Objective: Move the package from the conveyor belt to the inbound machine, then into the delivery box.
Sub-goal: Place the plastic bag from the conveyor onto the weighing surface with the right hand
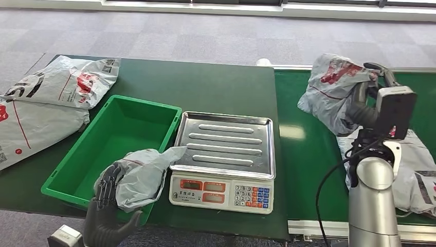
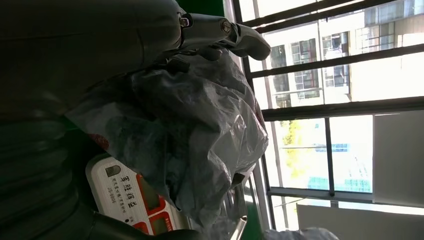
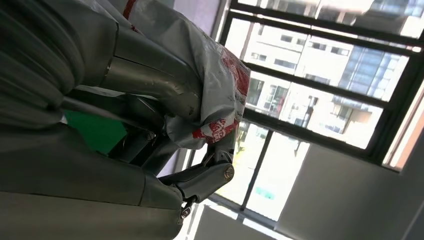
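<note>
Bin (image 1: 82, 154), green, sits left of the scale (image 1: 224, 160) on the green table (image 1: 216, 87); nothing lies on its floor. Left hand (image 1: 107, 186) is open against a grey package (image 1: 141, 175) over the bin's near right corner, pkg tip reaching the scale's steel tray (image 1: 226, 141), which is bare. Right hand (image 1: 366, 105) grips a second grey-and-red package (image 1: 331, 90) lifted above the conveyor belt (image 1: 303, 154); another bag (image 1: 416, 170) lies on the belt by the right arm. Two more bags (image 1: 49, 103) lie far left on the table.

The scale (image 2: 131, 199) bears "JS-3006"-like print, too blurred to read surely.
</note>
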Robot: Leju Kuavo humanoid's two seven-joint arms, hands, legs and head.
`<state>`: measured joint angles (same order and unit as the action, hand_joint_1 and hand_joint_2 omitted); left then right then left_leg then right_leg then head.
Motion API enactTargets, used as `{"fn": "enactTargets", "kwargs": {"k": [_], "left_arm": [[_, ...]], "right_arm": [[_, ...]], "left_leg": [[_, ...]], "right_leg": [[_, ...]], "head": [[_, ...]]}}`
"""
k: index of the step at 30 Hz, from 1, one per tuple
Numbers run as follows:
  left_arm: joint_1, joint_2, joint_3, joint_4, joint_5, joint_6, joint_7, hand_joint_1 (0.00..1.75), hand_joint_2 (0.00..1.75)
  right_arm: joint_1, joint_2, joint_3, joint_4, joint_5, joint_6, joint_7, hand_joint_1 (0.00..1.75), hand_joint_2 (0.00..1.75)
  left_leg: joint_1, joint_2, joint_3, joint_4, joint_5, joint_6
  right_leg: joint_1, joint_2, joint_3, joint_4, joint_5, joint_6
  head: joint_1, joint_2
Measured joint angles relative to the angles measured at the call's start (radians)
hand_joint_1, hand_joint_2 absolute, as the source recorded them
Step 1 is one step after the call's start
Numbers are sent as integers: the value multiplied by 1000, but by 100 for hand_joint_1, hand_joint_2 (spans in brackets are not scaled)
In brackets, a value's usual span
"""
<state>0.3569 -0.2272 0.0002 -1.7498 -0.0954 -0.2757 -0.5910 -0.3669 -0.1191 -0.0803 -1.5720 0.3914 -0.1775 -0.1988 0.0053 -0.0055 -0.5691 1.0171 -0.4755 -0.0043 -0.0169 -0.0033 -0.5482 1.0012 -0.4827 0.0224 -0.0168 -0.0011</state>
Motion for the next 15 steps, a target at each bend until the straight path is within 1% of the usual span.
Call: {"fn": "enactTargets", "kwargs": {"k": [4, 6, 8, 13, 15], "left_arm": [[-19, 12, -31, 21, 0, 10, -7, 0, 175], [-23, 18, -41, 29, 0, 15, -9, 0, 175], [-28, 24, -51, 37, 0, 18, -10, 0, 175], [-55, 43, -81, 59, -1, 31, -10, 0, 175], [-61, 50, -93, 64, 4, 43, -5, 0, 175]], "right_arm": [[-68, 7, 126, 73, 0, 10, 26, 175, 175], [-89, 12, 165, 99, -12, 19, 34, 175, 175], [-108, 21, 194, 123, -22, 48, 53, 175, 175], [-166, 84, 290, 212, 22, 104, 141, 175, 175], [-183, 111, 336, 246, 62, 126, 199, 175, 175]], "left_leg": [[0, -1, 0, 0, 1, 0], [0, -3, -1, 0, 2, 0], [0, -3, -2, 0, 2, 0], [1, -2, -3, 0, 3, -1], [1, -3, -3, 0, 3, -2]], "right_leg": [[0, -2, 0, 0, 0, 0], [0, -4, 0, 1, 0, 0], [0, -4, -1, 1, 0, 0], [1, -2, -3, 2, 1, -2], [1, -3, -3, 2, 1, -2]], "head": [[0, 0], [0, 0], [0, 0], [0, 0], [0, 0]]}}
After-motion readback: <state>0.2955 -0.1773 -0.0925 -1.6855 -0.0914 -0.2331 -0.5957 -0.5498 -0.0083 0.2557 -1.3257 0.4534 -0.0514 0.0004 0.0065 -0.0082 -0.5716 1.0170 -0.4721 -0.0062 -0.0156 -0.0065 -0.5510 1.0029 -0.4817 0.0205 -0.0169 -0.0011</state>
